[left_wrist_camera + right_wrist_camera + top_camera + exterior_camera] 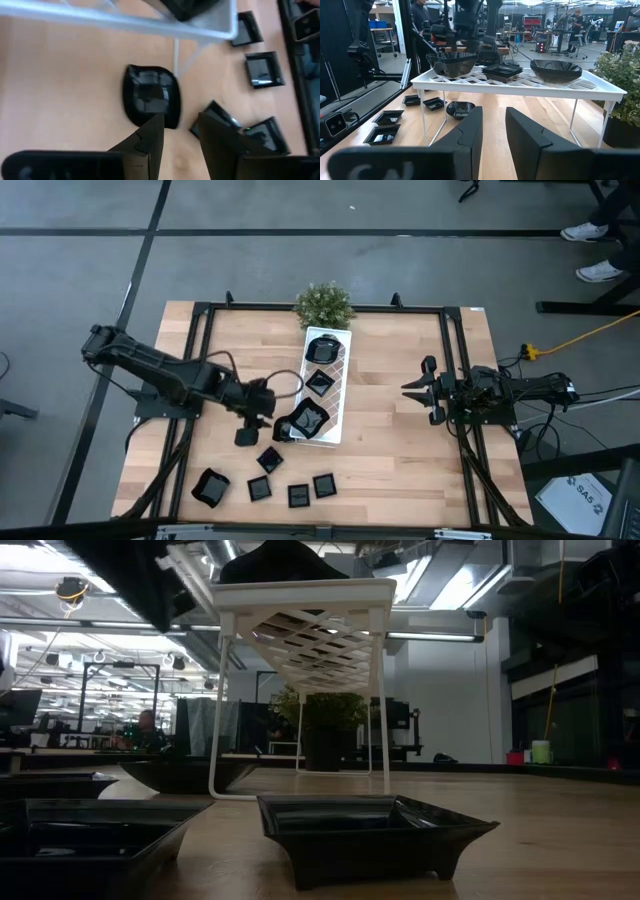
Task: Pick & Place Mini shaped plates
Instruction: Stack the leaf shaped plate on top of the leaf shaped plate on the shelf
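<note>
- Table [400,430] first: light wood top with a black frame running round it, both arms reaching in from the sides.
- Left arm comes in from the left edge, and its left gripper [268,412] sits right at the near end of the white tray [340,375], over the wood just beside it. Wrist view shows the fingers [150,140] spread apart with nothing between them, so not holding anything.
- Right arm waits well off to the right side; right gripper [418,390] points toward the tray, jaws a bit apart and empty.
- White tray is a long lattice rack on thin legs, sitting mid-table. Three mini shaped plates on it: a round one [322,347] at the far end, a square one [320,383] in the middle, the wavy dish at the near end.
- Potted plant [323,304] stands just past the tray's far end.
- Loose plates [272,475] are scattered on the wood near the front edge, left of centre, plus one rounded dish [246,437] just beside the left gripper, kinda crowding that corner.
</note>
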